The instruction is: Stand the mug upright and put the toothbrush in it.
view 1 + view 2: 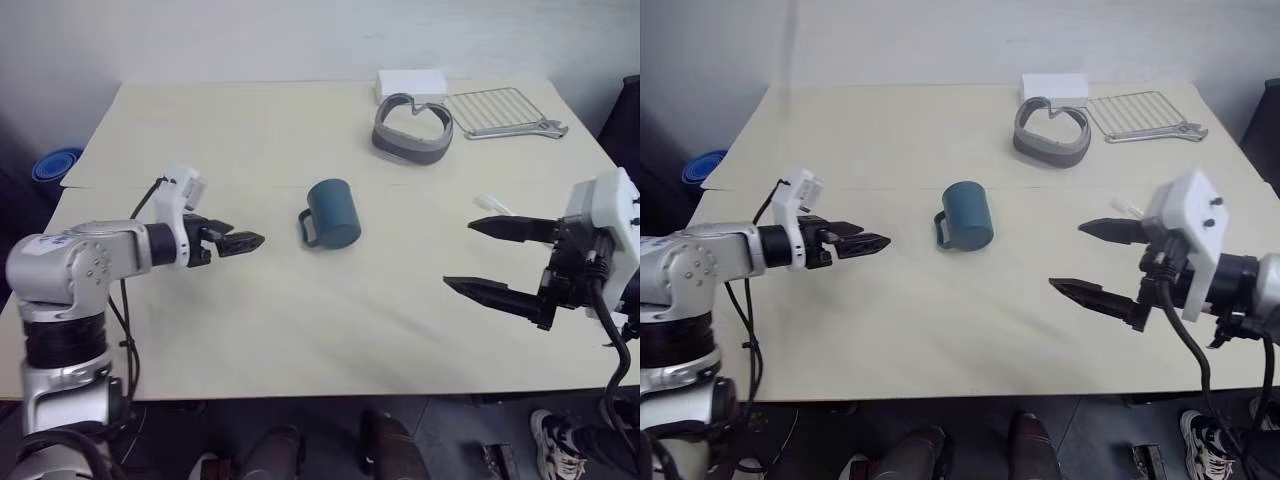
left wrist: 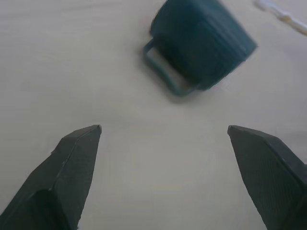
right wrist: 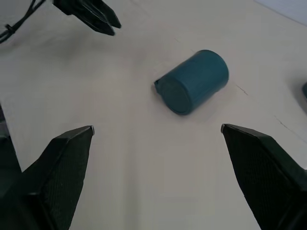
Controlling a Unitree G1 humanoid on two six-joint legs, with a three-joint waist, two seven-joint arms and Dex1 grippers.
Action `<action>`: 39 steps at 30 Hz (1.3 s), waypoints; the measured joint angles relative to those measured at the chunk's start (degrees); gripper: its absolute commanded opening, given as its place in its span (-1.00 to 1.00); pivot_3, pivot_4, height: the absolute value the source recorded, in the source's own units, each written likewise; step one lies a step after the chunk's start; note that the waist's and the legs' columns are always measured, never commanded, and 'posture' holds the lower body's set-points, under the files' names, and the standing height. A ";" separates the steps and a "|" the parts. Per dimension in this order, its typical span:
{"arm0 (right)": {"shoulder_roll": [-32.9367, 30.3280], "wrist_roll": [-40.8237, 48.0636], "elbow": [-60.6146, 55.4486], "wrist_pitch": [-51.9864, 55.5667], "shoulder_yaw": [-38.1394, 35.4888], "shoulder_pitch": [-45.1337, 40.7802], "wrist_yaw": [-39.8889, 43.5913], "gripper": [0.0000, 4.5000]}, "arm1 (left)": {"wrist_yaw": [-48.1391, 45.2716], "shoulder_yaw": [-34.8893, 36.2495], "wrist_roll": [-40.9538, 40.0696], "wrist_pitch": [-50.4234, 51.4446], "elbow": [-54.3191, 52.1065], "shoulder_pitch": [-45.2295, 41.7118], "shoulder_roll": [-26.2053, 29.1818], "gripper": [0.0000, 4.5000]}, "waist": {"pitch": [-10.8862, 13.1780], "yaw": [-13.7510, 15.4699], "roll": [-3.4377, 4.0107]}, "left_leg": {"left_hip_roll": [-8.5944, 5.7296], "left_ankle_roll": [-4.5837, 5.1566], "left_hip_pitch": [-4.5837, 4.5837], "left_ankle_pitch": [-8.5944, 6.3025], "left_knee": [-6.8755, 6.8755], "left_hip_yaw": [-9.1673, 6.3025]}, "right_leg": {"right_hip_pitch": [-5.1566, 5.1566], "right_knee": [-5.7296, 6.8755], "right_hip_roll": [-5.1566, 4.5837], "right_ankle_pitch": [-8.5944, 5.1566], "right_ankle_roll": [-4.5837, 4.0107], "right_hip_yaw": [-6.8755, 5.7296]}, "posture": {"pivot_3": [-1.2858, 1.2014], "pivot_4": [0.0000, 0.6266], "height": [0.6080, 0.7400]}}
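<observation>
The dark teal mug [image 1: 332,213] lies on its side in the middle of the table, its handle [image 1: 309,229] toward my left arm. In the right wrist view its closed base [image 3: 173,95] faces the camera. My left gripper [image 1: 245,241] is open, level with the mug and a short way to its left, with nothing between its fingers. My right gripper [image 1: 458,254] hangs open and empty to the right of the mug, above the table. Behind its upper finger, one end of the white toothbrush [image 1: 494,205] lies flat on the table; the rest is hidden.
At the far right of the table sit a grey curved band [image 1: 412,128], a white box [image 1: 410,82], a wire rack [image 1: 495,108] and a wrench [image 1: 548,128]. A blue bowl [image 1: 55,163] lies off the table's left side. The table's front edge [image 1: 300,392] is near.
</observation>
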 measured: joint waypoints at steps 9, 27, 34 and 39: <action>-0.96 -3.49 1.13 -4.17 3.95 1.09 0.26 0.99 | 12.30 1.18 6.24 5.16 18.85 -12.81 -11.38 1.00 | -0.03 -0.10 -0.14 | 0.03 -0.04 0.00 0.01 -0.04 0.14 | -0.13 0.08 0.02 0.00 0.00 0.06 | 0.03 -0.52 1.00; -0.61 -6.43 0.49 -7.49 1.77 4.47 -5.70 1.00 | 8.11 -12.95 15.68 -15.76 60.58 -32.81 -15.29 0.73 | -0.03 0.26 -0.15 | -0.08 -0.03 0.01 0.03 0.00 0.15 | -0.11 0.14 -0.05 0.01 0.02 0.06 | 0.03 -0.52 1.00; 1.61 -4.96 -3.52 -7.29 0.64 7.16 -9.97 1.00 | 8.11 -12.88 18.03 -22.57 68.58 -35.27 -17.42 0.07 | -0.05 0.52 -0.16 | -0.17 0.00 0.05 0.09 0.00 0.14 | -0.08 0.22 -0.13 0.03 0.05 0.09 | 0.03 -0.52 1.00; 1.82 -2.28 -6.04 -7.04 -2.25 9.24 -12.59 1.00 | 9.66 -9.19 17.93 -24.50 72.10 -36.73 -20.45 0.07 | -0.06 1.24 -0.18 | -0.26 0.06 0.05 0.13 0.00 0.14 | -0.05 0.19 -0.18 0.06 0.12 0.11 | 0.03 -0.52 1.00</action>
